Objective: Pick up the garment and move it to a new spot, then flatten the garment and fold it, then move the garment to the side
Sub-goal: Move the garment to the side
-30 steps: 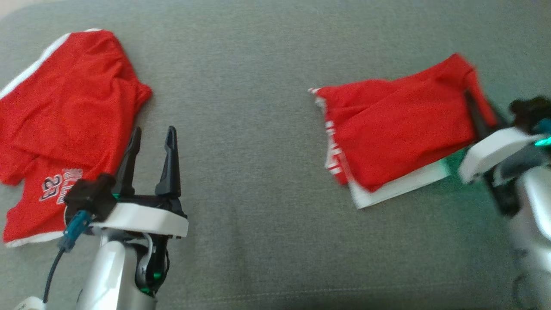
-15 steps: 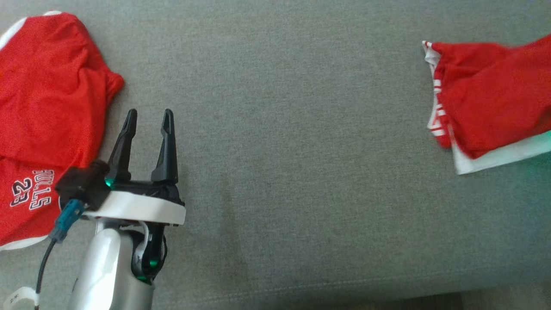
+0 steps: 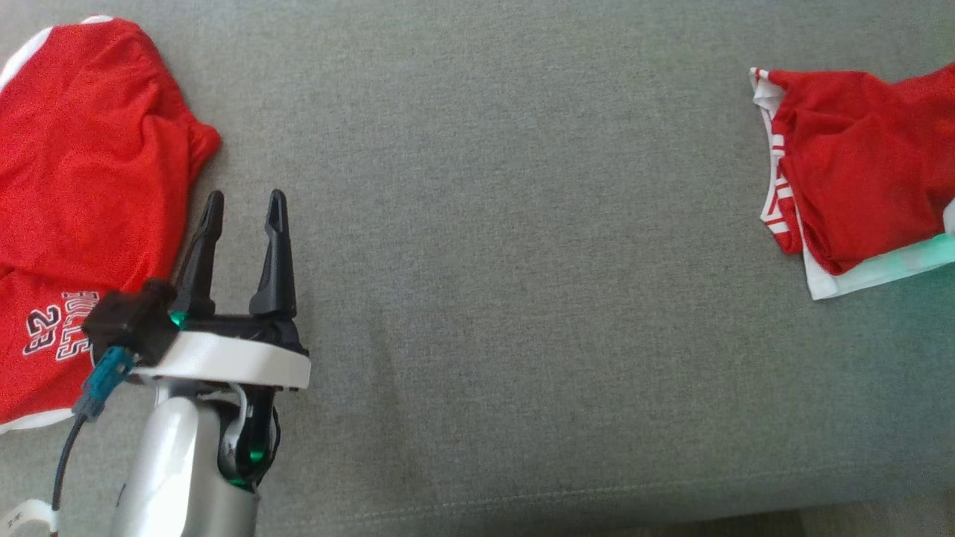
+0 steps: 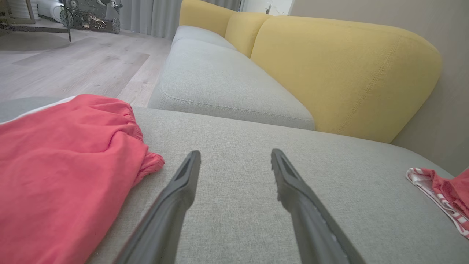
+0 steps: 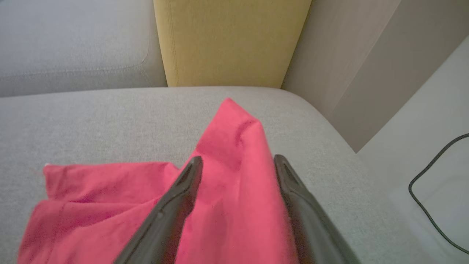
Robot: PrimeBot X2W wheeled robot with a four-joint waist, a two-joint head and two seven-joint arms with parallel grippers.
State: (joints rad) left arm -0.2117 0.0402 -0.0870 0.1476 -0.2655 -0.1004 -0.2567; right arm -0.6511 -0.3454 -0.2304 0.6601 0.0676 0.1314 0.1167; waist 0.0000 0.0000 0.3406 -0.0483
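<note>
Garment (image 3: 858, 186), red and folded over a white layer, lies at the far right of the grey sofa seat (image 3: 485, 261), cut off by the head view's edge. Right tool (image 5: 238, 158) stands open, with a finger on either side of a raised red fold; the cloth is between them, not pinched. Left tool (image 3: 245, 195) is open too and holds nothing. It is well apart from the garment, just right of a pair of red shorts (image 3: 82, 149) printed 23. Grey seat stretches between the two pieces. Yellow backrest (image 4: 329, 66) rises behind, and a black cable (image 5: 428, 198) lies beyond the seat's right end.
</note>
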